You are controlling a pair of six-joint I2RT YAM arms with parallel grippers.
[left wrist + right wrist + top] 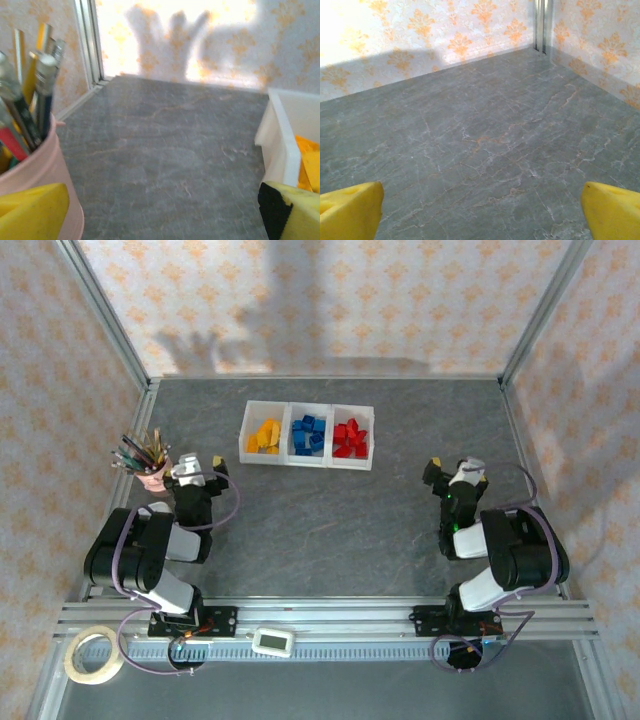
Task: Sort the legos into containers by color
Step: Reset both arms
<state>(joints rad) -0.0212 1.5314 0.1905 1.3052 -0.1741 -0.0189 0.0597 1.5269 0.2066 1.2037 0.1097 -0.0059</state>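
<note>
place: robot lab booth | cues: aluminium frame (105,310), wallpapered panels (330,300), mounting rail (330,618)

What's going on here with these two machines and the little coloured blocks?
Two robot arms are sorting toy bricks by colour, and the job looks done. The yellow-orange bricks, blue bricks and red bricks each sit in their own bin of the white tray. The left pincer, beside a pink pencil cup, and the right pincer are open and hold nothing.

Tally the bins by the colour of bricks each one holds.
yellow bricks: 1 bin
blue bricks: 1 bin
red bricks: 1 bin
Total: 3 bins
</note>
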